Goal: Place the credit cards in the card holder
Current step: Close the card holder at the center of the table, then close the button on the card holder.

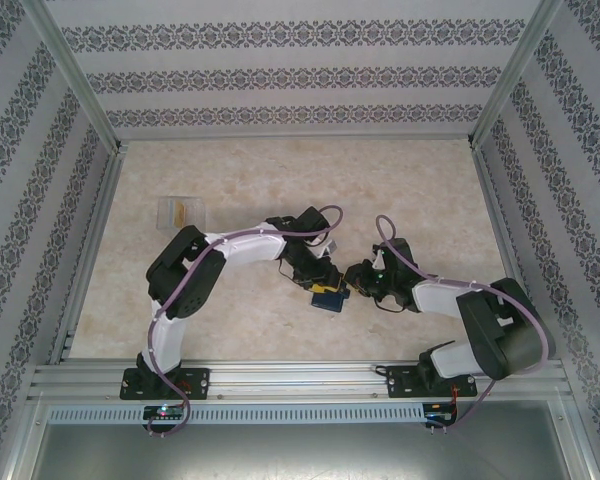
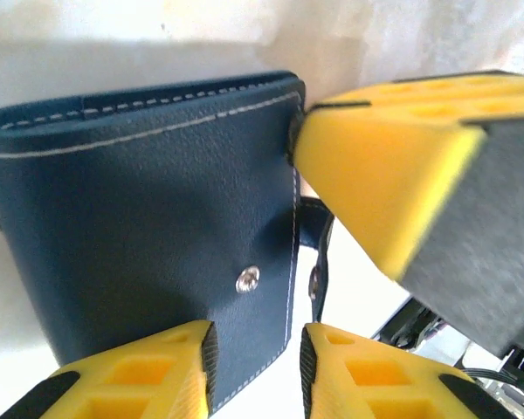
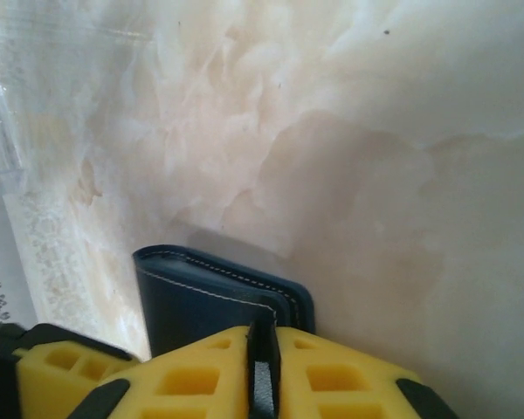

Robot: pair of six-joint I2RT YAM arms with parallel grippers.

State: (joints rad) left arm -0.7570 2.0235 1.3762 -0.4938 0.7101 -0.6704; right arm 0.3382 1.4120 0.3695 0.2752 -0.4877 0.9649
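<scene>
At the table's (image 1: 400, 200) middle, a navy wallet (image 2: 140, 218) stands upright, the left gripper (image 2: 258, 371) part open beside it. The right gripper (image 3: 263, 349) presses together on its edge. Clear box (image 1: 180, 212) upper left.

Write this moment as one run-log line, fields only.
left gripper: part open at card holder | right gripper: pinching card holder edge | clear box: apart, far left

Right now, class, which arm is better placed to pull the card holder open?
Probably the right. The right gripper pinches a thin edge of the card holder, while the left gripper is part open beside its body and does not grip it yet.
</scene>
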